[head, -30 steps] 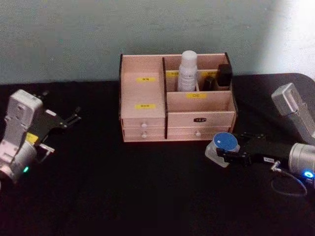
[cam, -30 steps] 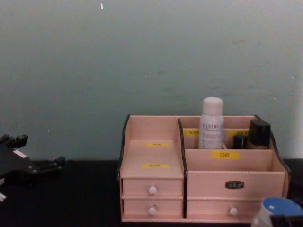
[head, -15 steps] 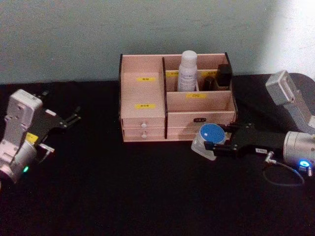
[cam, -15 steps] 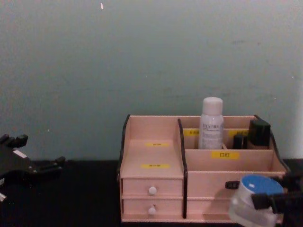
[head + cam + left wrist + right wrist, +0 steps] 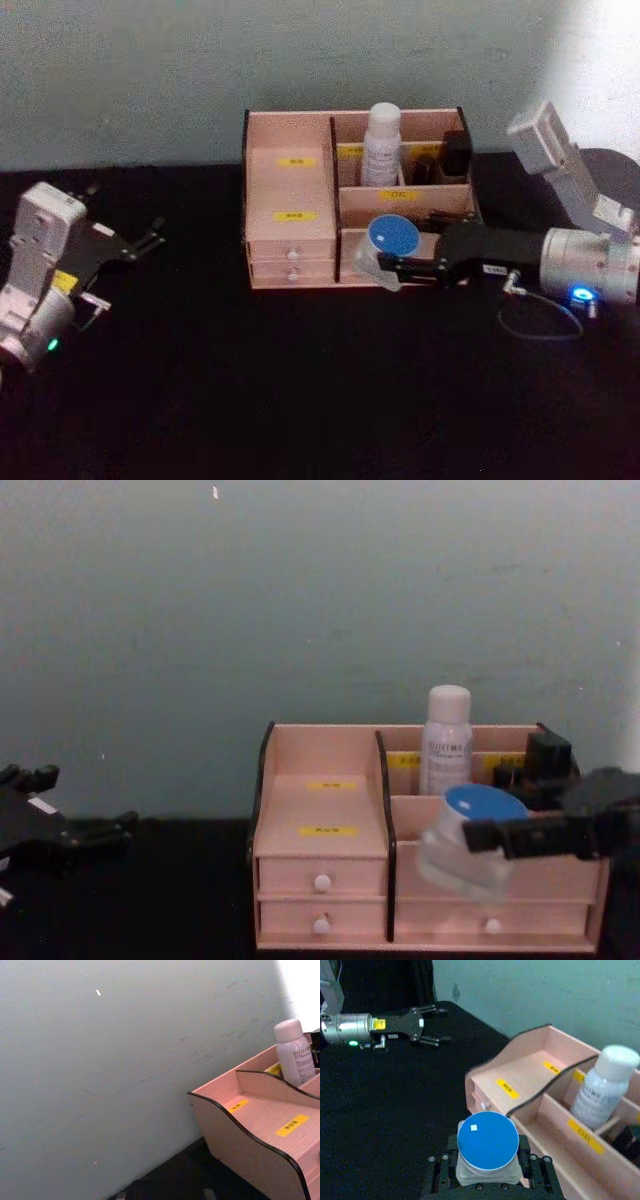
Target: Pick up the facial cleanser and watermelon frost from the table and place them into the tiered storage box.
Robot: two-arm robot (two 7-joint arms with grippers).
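Two claws, one box, two task items on a black tabletop point(image 5: 300, 390).

Right claw point(image 5: 398, 264) point(image 5: 489, 1172) point(image 5: 488, 837): reaches in from the right, clenched on the jar point(image 5: 393, 238) point(image 5: 487, 1141) point(image 5: 468, 830), one finger on either side of the clear glass body below the blue lid.

Jar: held clear of the tabletop, lid up, just in front of the box's right half. From the chest it overlaps the front wall of the low front compartment, above the right-hand drawer.

Box point(image 5: 290, 190) point(image 5: 260, 1110) point(image 5: 525, 1067) point(image 5: 320, 810): pinkish wood, black edges, yellow labels, white drawer knobs; stands at the back of the tabletop against the wall.

Cleanser point(image 5: 381, 143) point(image 5: 294, 1052) point(image 5: 602, 1087) point(image 5: 447, 742): upright in a rear compartment of the box, right of the tall divider.

Black bottles point(image 5: 455, 152) point(image 5: 548, 760): in the rear right compartment, beside the cleanser.

Left claw point(image 5: 150, 240) point(image 5: 437, 1023): parked at the far left above the tabletop, well apart from the box, fingers spread, grasping nothing.
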